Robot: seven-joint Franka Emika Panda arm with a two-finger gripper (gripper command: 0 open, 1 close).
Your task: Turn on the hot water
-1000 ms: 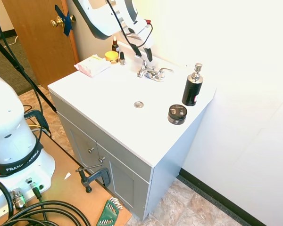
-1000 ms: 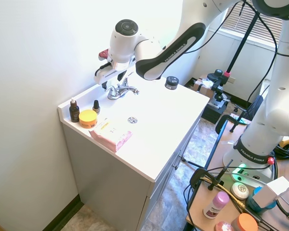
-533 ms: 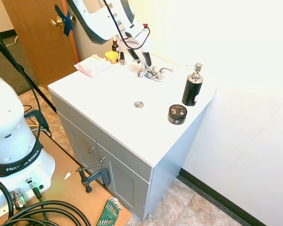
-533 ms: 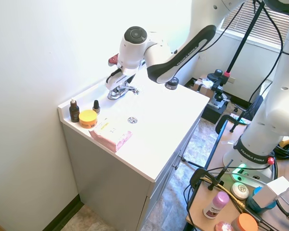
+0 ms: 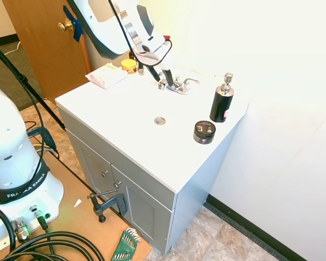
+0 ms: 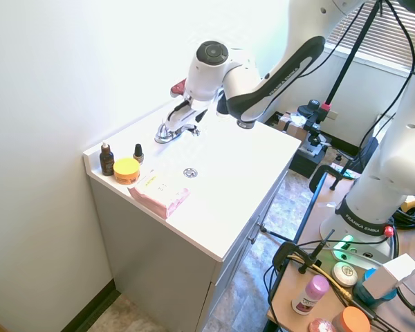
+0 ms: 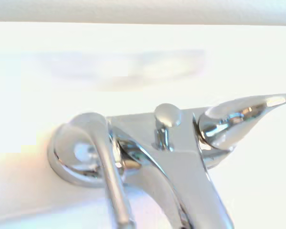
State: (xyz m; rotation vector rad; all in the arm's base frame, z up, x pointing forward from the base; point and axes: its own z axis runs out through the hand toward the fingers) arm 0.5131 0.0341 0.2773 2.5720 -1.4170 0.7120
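Observation:
The chrome faucet stands at the back of the white vanity top, against the wall. My gripper hangs just above and beside the faucet's left-hand lever, the hot water lever. In the second exterior view my gripper sits over the faucet. Close up in the wrist view, the hot water lever points forward toward the camera. The other lever points out sideways, and the spout runs between them. No water stream shows.
A black pump bottle and a round black tin stand right of the faucet. A yellow jar, dropper bottles and a pink box sit at the left. The drain lies mid-basin.
My gripper has come down and forward from behind the faucet toward the basin. The hot water lever has swung from standing back and up to pointing forward.

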